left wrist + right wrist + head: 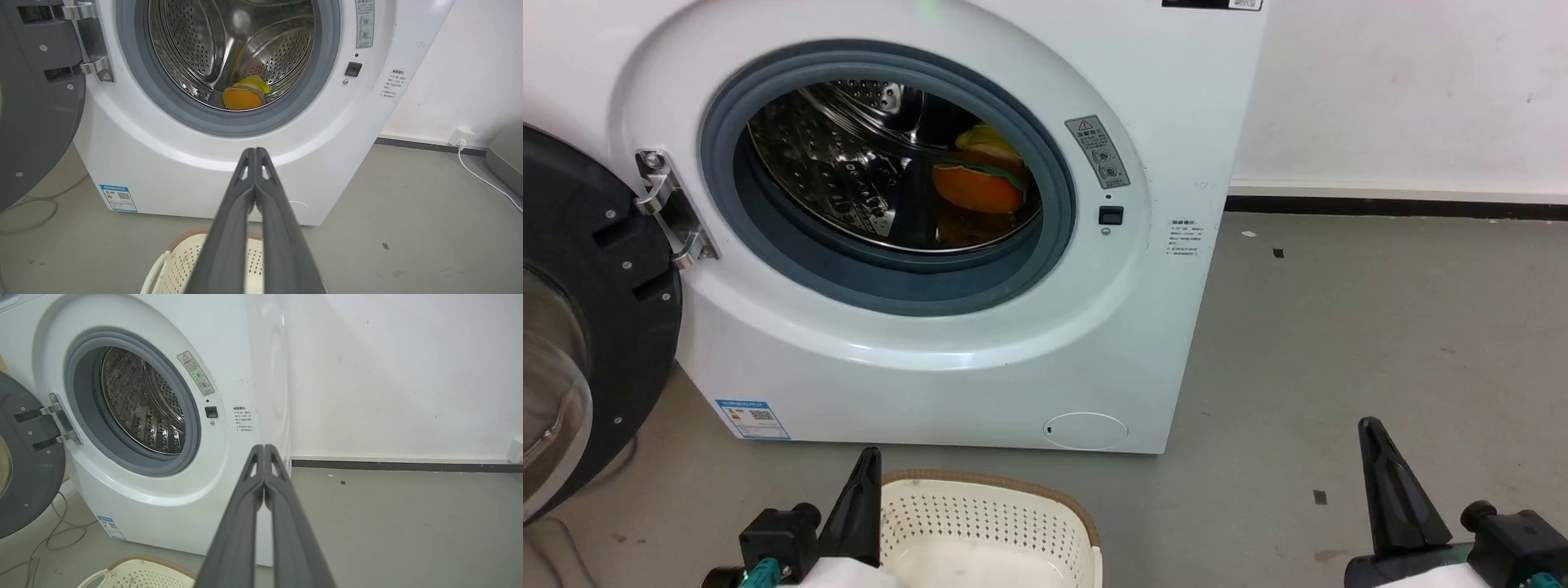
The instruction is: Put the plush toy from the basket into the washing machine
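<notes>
Plush toy (978,184) sits inside the washing machine (980,359) drum (849,180), low and right of centre. Orange back faces the opening and the long axis looks crosswise, though reflections make that unsure. Both tools are closed and empty: left tool (255,153) by the basket (1013,488), right tool (263,449) over floor. Toy lies ahead of and above both, well apart, with the left nearer. Placement looks done.
</notes>
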`<state>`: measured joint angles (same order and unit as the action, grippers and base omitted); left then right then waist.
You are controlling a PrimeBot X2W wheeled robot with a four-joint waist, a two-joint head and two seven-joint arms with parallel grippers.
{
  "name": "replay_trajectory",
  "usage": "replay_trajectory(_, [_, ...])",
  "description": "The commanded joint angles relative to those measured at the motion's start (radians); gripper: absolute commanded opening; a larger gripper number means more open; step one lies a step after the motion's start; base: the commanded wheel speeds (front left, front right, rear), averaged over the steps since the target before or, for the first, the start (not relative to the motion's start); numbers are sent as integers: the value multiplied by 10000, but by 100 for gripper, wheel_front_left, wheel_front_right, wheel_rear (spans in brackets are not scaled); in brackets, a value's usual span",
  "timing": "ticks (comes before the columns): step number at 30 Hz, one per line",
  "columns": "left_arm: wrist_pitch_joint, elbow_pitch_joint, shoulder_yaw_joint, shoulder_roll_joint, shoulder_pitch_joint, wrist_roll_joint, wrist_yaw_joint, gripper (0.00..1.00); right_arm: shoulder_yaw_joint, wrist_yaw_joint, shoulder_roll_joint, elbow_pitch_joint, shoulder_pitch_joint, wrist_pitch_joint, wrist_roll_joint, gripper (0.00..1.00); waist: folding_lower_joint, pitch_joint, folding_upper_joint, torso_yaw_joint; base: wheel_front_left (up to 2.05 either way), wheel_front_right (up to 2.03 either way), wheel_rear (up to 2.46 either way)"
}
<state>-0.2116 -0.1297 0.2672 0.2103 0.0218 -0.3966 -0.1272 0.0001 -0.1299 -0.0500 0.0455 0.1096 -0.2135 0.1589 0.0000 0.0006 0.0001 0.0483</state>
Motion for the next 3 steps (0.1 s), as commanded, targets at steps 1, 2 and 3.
replay_trajectory(1, [48,89,-101,-44,-34,158,75,0,-5,-1,0,-30,-167,50,-45,0,0,0,-1,-6,0,0,0])
replay_trajectory(2, [68,100,-127,-60,-36,196,86,0,-5,-2,0,-34,-177,71,-61,0,0,0,-1,-10,0,0,0])
replay_trajectory(3, [89,112,-152,-75,-38,233,98,0,-5,-2,-1,-38,-186,91,-76,0,0,0,-1,-15,0,0,0])
